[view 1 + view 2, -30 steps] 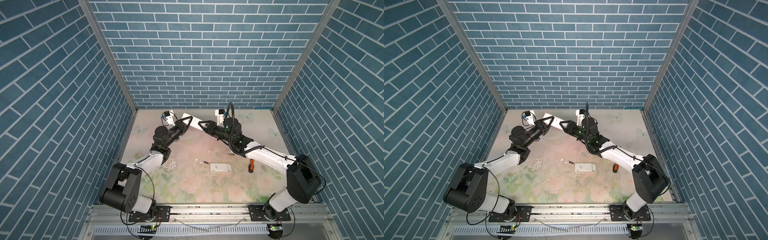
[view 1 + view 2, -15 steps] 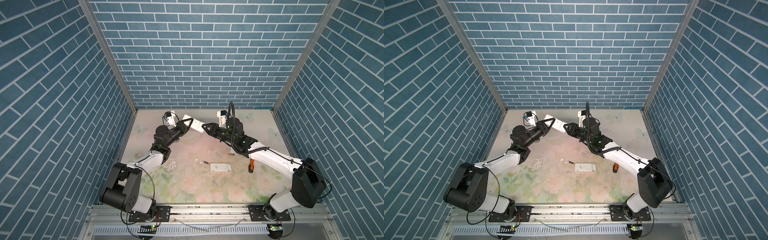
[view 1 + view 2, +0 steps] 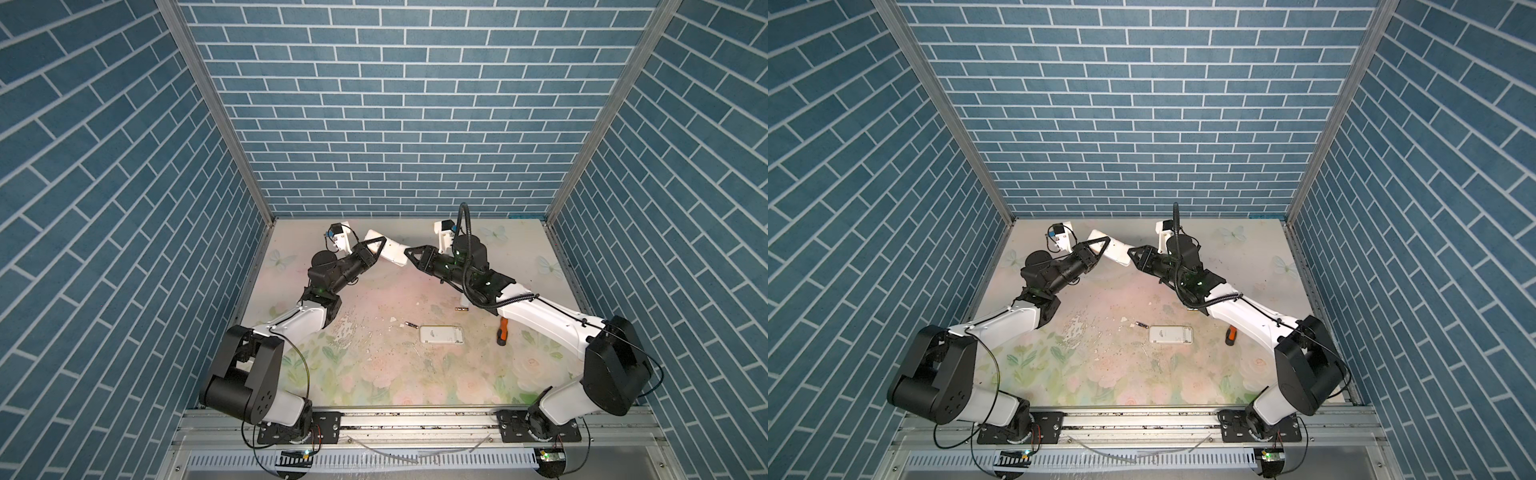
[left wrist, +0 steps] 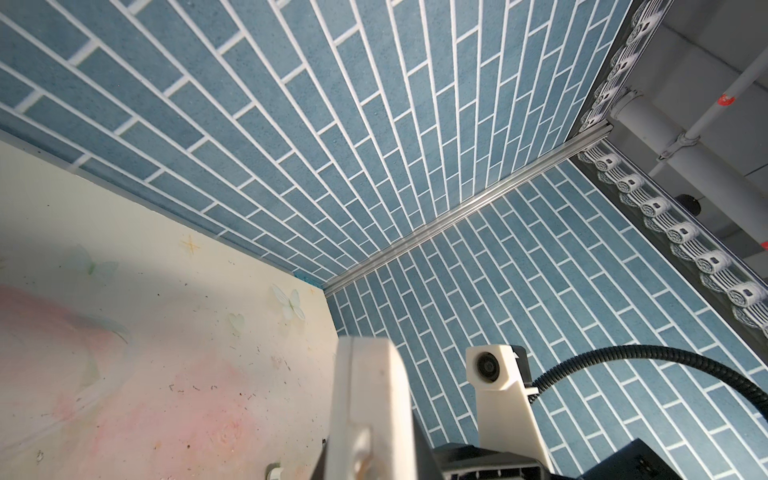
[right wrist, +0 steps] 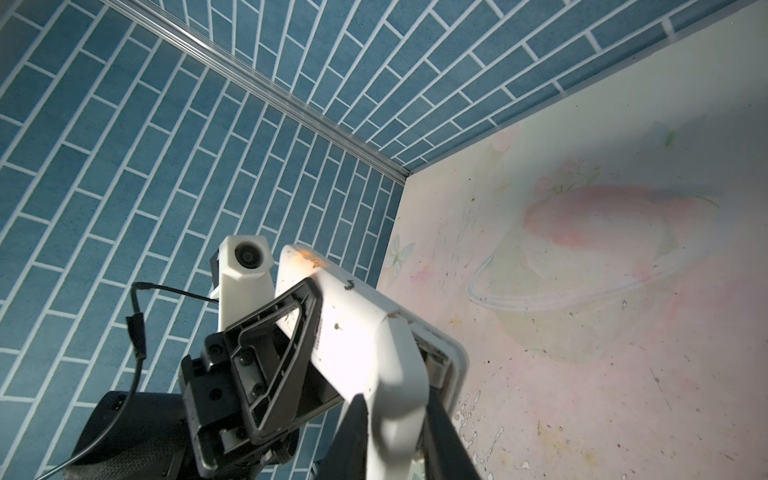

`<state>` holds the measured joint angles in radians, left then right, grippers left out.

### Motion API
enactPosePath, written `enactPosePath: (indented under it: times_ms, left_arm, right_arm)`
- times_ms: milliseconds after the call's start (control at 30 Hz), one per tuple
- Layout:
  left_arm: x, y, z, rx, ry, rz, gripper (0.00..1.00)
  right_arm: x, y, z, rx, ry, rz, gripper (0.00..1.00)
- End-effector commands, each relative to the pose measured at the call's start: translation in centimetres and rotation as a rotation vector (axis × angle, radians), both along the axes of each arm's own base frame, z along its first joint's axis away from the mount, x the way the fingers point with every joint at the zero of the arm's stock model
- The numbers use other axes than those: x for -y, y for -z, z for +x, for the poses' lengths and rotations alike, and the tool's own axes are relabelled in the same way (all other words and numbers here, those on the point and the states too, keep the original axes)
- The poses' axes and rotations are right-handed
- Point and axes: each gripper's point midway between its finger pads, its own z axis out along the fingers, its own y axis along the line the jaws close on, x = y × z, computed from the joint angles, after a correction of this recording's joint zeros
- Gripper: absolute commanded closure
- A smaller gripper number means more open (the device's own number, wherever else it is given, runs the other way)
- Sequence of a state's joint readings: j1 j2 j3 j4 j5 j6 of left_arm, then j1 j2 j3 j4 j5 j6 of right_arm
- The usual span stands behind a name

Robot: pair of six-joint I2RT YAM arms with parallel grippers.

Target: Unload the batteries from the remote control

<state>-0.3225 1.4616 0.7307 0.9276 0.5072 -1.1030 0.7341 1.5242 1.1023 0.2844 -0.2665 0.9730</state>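
A white remote control (image 3: 392, 252) (image 3: 1115, 252) hangs above the back of the table, between both arms. My left gripper (image 3: 376, 245) (image 3: 1100, 245) is shut on one end; its black triangular finger (image 5: 270, 345) lies across the remote's back. My right gripper (image 3: 409, 252) (image 5: 395, 399) is still part open around the other end, with a dark finger on each side of the white body. In the left wrist view the remote (image 4: 370, 415) rises edge-on from my left gripper (image 4: 372, 465). Two batteries (image 3: 410, 325) (image 3: 461, 308) lie loose on the table.
A flat white rectangular device (image 3: 441, 334) (image 3: 1171, 335) lies mid-table beside one battery (image 3: 1142, 325). An orange-handled screwdriver (image 3: 501, 330) lies under the right forearm. The floral table top (image 3: 374, 374) has flaking patches. Blue brick walls close three sides.
The right gripper's jaws have narrowed around the remote's end and its arm has shifted slightly to the right. The left gripper keeps the same hold.
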Motion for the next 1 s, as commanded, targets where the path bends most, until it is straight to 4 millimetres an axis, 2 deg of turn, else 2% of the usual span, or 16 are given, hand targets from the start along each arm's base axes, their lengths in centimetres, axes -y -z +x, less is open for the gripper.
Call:
enactPosePath:
  times_ms: [0, 300, 533, 733, 967]
  left_arm:
    - [0.3, -1.2, 0.0, 0.051, 0.012, -0.008, 1.00]
    - [0.4, -0.5, 0.4, 0.027, 0.017, -0.036, 1.00]
    - [0.5, -0.9, 0.6, 0.036, 0.022, -0.057, 1.00]
    - [0.4, -0.6, 0.6, 0.030, 0.018, -0.051, 1.00]
    - [-0.1, -0.4, 0.9, 0.029, 0.001, -0.052, 1.00]
  right_arm:
    - [-1.0, -1.4, -0.2, 0.021, -0.040, 0.070, 0.78]
    - [-1.9, -1.6, -0.1, 0.019, -0.074, 0.097, 0.77]
    - [-2.5, -1.6, 0.1, 0.008, -0.092, 0.121, 0.79]
    - [-2.6, -1.9, 0.0, 0.014, -0.097, 0.131, 0.90]
    - [-2.2, -2.3, -0.3, 0.022, -0.097, 0.131, 0.97]
